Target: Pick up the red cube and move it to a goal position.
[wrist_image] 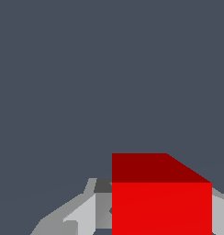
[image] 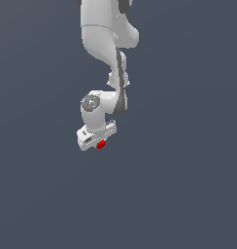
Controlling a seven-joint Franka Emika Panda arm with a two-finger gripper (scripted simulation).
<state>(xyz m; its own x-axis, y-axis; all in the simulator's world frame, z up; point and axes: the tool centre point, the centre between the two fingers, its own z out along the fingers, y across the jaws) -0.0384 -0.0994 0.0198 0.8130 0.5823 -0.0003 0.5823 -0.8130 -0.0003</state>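
Overhead, my arm hangs against flat slate-grey, its hand clamped on the cube, which sits at the fingertips. From the wrist, I see the cube wedged between pale fingers.

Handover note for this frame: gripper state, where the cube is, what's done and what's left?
Gripper: shut on the red cube; in the wrist view the cube sits between the grey fingers.
Cube: held at the fingertips below the white arm, over the plain grey ground.
Done: the grasp.
Left: carry the cube to the goal. No goal marker shows in either view, and height above the ground cannot be judged.
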